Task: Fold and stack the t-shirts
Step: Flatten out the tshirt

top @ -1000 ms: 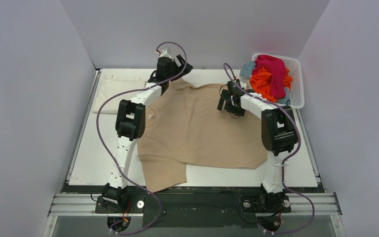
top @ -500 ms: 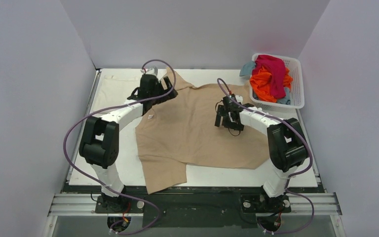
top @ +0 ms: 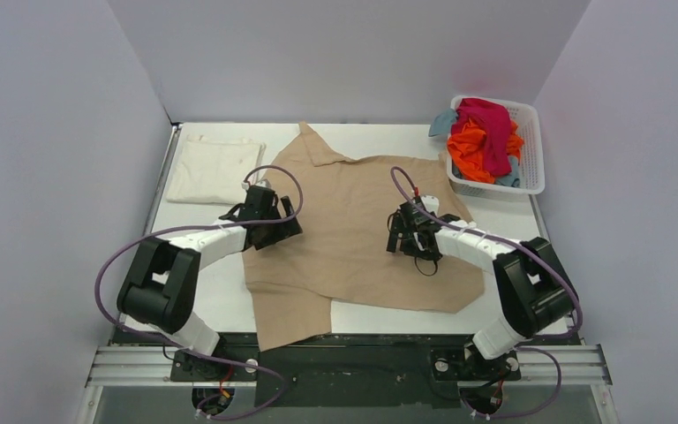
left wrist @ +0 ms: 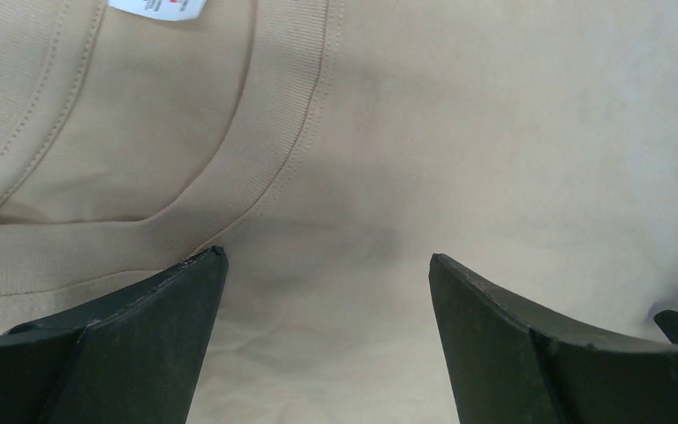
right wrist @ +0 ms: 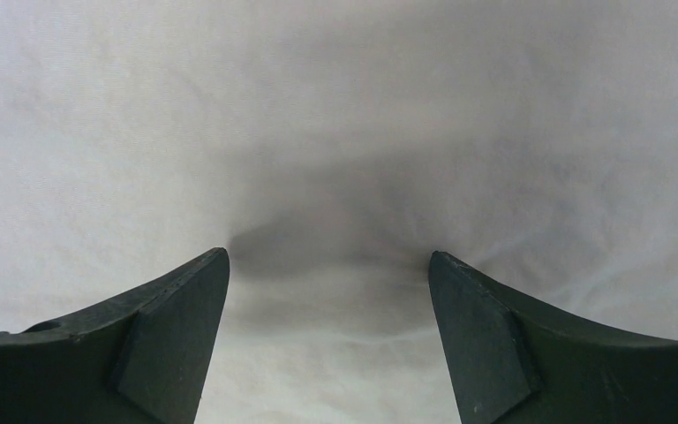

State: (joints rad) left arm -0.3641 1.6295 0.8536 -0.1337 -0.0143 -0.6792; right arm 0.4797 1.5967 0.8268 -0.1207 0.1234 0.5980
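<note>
A large tan t-shirt (top: 353, 230) lies spread over the middle of the table, one sleeve at the back, one hanging over the front edge. My left gripper (top: 274, 231) is open, low over its collar; the left wrist view shows the ribbed neckband (left wrist: 282, 132) and white neck label (left wrist: 154, 9) between and beyond the fingers (left wrist: 141, 327). My right gripper (top: 412, 240) is open, low over the shirt's right part (right wrist: 335, 132). A folded cream-white t-shirt (top: 214, 168) lies at the back left. Magenta (top: 487, 124), orange (top: 477, 146) and teal (top: 442, 124) t-shirts sit in the basket.
A white mesh basket (top: 530, 146) stands at the back right corner. Grey walls close in the table on the left, back and right. The table's front edge (top: 388, 318) runs just before the arm bases.
Both arms have drawn back toward the front. The left gripper moved from the back sleeve down to the collar; the right came nearer too. The back sleeve now lies flat and uncovered.
</note>
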